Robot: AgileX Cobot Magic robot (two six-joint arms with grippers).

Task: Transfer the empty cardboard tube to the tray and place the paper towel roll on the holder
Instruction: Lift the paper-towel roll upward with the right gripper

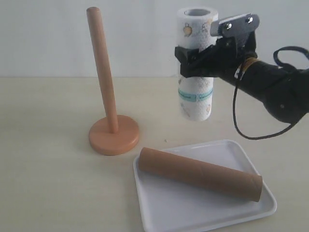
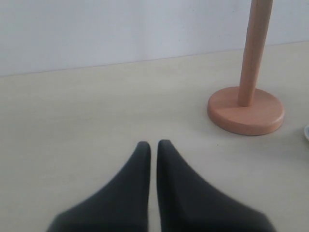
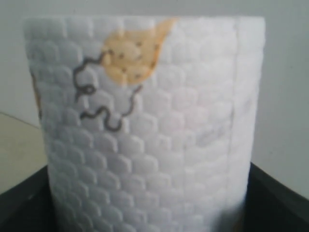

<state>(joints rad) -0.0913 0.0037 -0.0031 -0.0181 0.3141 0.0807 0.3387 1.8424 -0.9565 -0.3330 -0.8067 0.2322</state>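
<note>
Paper towel roll: held upright in the right end effector, to the right of the holder and well apart from it. The black jaws are closed on the roll's upper half from both sides, one on each flank. The teal band lies below the jaws. The roll's lower end appears to hang clear of the desk, behind the tray in the exterior view. In the right wrist view the embossed white surface fills nearly the whole picture, with a yellow and grey print near its upper edge.

Holder: round disc base flat on the desk, thin dowel upright with nothing on it.

Empty cardboard tube: lying on its side in the tray, set on a diagonal across it, with one end near the tray's left rim and the other near its right rim.

Left end effector: jaws closed together with only a thin slit between the two dark fingers, and nothing held. It is over bare desk, with the holder's base off to one side of it.

A black cable loops down from the right arm.

Surface and room: the desk is a pale cream, matte and uniform. Behind it stands a plain white wall, which meets the desk along a straight line.
</note>
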